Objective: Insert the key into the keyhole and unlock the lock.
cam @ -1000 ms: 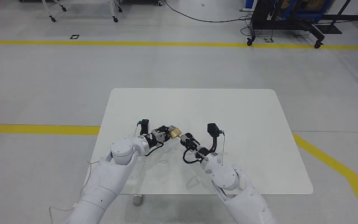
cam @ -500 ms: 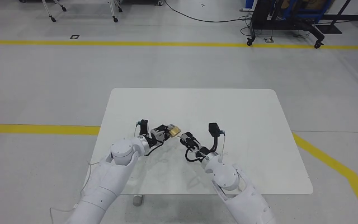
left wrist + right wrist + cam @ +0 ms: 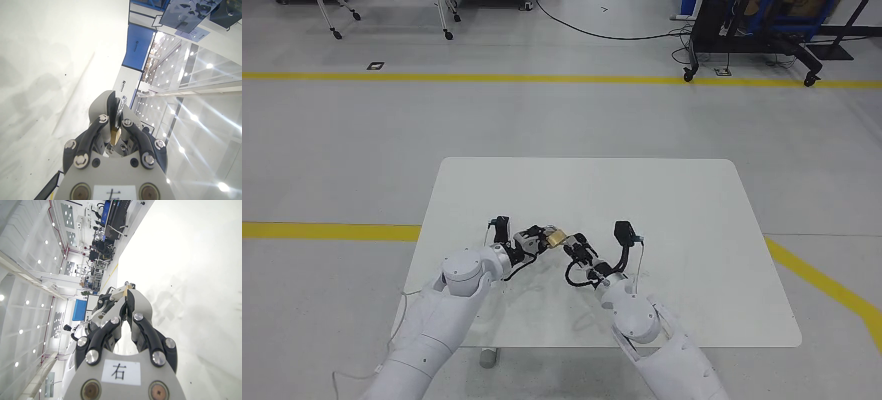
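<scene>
Top view isn't much help: the lock (image 3: pixel 556 237) is just a tiny brass speck mid-frame, and the keyhole is way too small to make out. In the left wrist view the left gripper (image 3: pixel 118 106) covers both flat faces, so only a thin brass edge and a bit of shackle peek out. The key is swallowed by the right gripper (image 3: pixel 127 294) pads, centre frame. Can't tell if it's in.

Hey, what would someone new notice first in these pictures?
A small brass padlock with a silver shackle, clamped in the left gripper over the middle of the white table. Close beside it, the shut right gripper points its tip at the padlock.
</scene>
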